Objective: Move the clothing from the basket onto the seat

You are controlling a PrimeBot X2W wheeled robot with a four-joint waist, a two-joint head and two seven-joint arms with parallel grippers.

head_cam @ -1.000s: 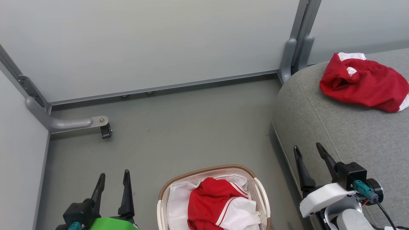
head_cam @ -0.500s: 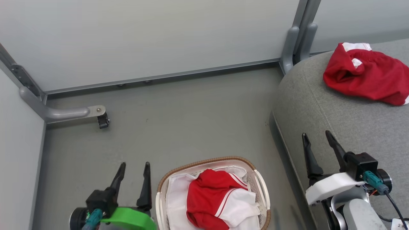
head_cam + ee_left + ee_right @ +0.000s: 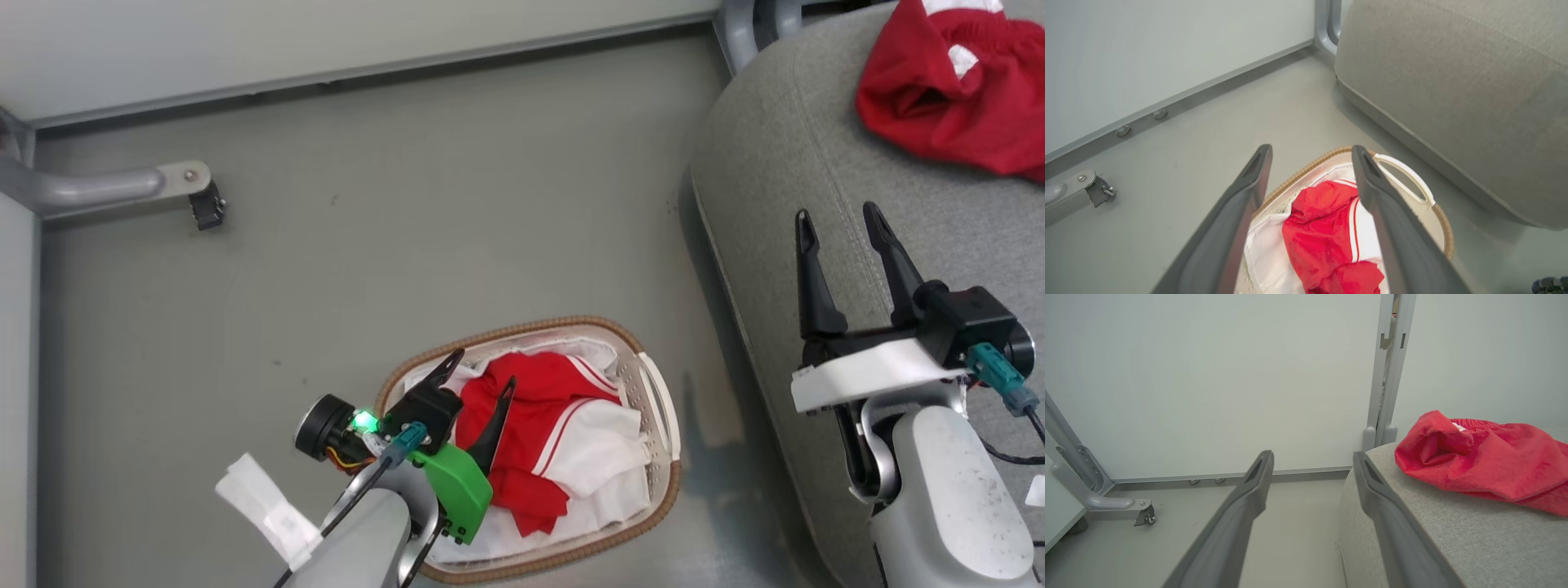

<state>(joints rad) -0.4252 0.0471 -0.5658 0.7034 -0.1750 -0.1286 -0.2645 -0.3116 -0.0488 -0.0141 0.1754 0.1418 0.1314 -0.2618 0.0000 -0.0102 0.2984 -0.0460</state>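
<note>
The basket (image 3: 522,327) stands on the floor with a red-and-white piece of clothing (image 3: 555,408) bunched on its white liner. My left gripper (image 3: 483,367) hangs open over the basket's left half, one finger above the red fabric, holding nothing. In the left wrist view the clothing (image 3: 1318,232) lies between and below the open fingers of the left gripper (image 3: 1311,148), with the basket's handle (image 3: 1404,169) to the right. Another red garment (image 3: 947,90) lies on the seat (image 3: 784,163). My right gripper (image 3: 838,211) is open and empty over the seat's edge; the right wrist view shows that gripper (image 3: 1312,454) left of the garment (image 3: 1486,465).
Pale partition walls close off the far side. A grey metal foot with a small caster (image 3: 204,208) juts out at the left. The seat's rounded side (image 3: 1453,81) stands close to the right of the basket. Grey floor (image 3: 408,204) lies beyond the basket.
The head camera has tilted down. My left gripper has swung right from beside the basket to above its left half, still open. The right gripper stays open by the seat.
</note>
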